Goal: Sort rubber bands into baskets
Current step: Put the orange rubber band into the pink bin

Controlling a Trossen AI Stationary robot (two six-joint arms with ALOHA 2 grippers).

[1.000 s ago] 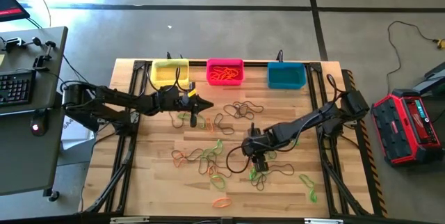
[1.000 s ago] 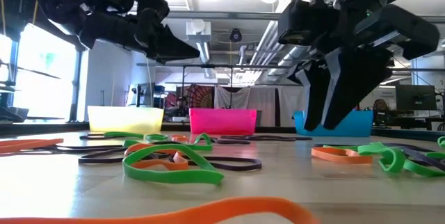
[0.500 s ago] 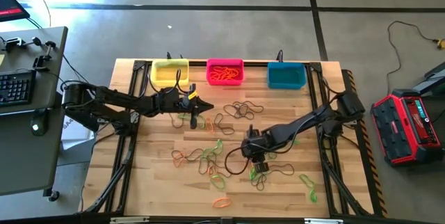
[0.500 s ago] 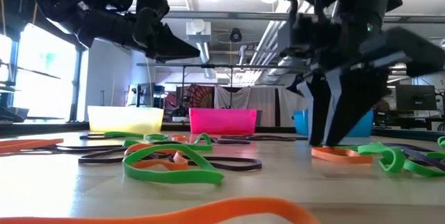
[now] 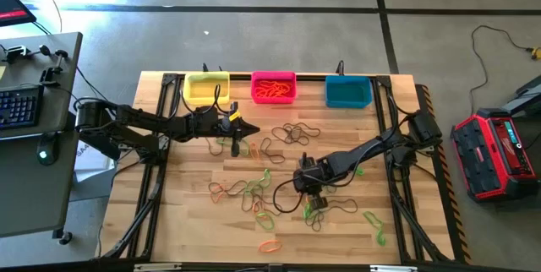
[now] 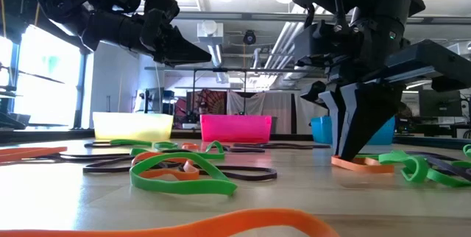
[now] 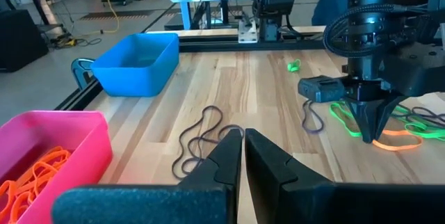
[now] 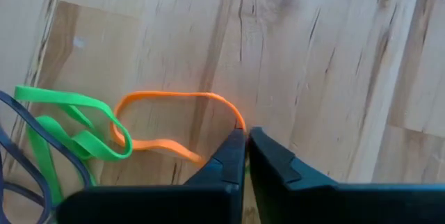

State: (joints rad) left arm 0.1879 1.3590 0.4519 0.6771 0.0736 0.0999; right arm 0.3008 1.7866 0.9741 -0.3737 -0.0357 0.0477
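**Observer A:** Which step is in hand?

**Observer B:** Pick-up. The right gripper is standing tip-down on the wooden surface, its fingers clenched on the edge of a thin orange rubber loop that is lying flat beside a green loop. The left gripper is hovering near the yellow plastic basket, fingers clenched on nothing I can make out.

**Observer A:** What is the next move calling for?

**Observer B:** In my judgement, a straight lift to confirm the loop is coming free of the green one, then a carry to the pink-magenta plastic basket, which is already holding orange bands.

**Observer A:** Counts?

**Observer B:** Three baskets: yellow, pink-magenta, teal-blue. Two arms. The loose bands, green, orange and dark, are overlapping too much for an exact count; well over a dozen are remaining.
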